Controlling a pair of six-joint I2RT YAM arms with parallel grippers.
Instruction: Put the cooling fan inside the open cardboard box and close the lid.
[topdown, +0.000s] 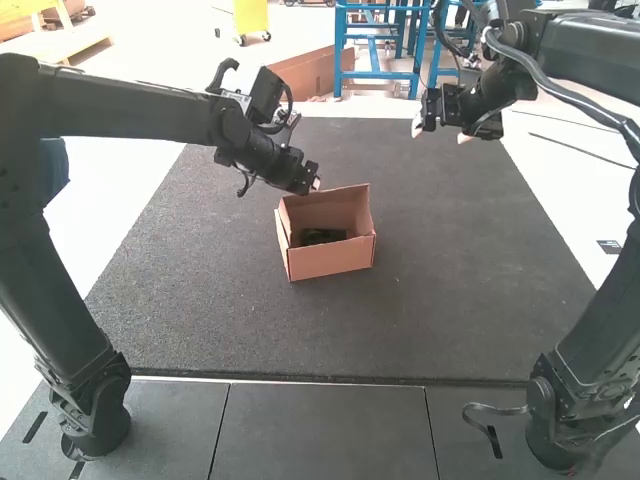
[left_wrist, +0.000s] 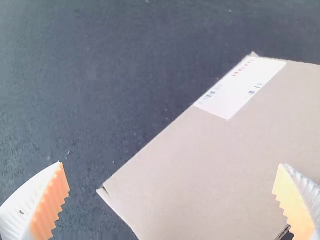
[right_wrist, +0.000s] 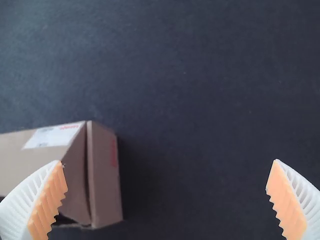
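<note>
Dark mat (topdown: 480, 300) covers tabletop; open cardboard box (topdown: 330, 258) near its middle, fan (topdown: 323, 236) inside, dim, partly hidden by wall. Left pincer (topdown: 311, 182) wide beside upright lid (topdown: 335, 203); right pincer (topdown: 440, 130) wide, near far edge.

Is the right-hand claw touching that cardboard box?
Apart. The high view shows the right gripper well clear of the cardboard box, bare mat between them.

Pale table (topdown: 585, 190) carries dark grey mat (topdown: 450, 290); open cardboard box (topdown: 330, 258) stands upright near mat's middle.

Black arms (topdown: 120, 100), white ribbed fingers (left_wrist: 35, 205)
</note>
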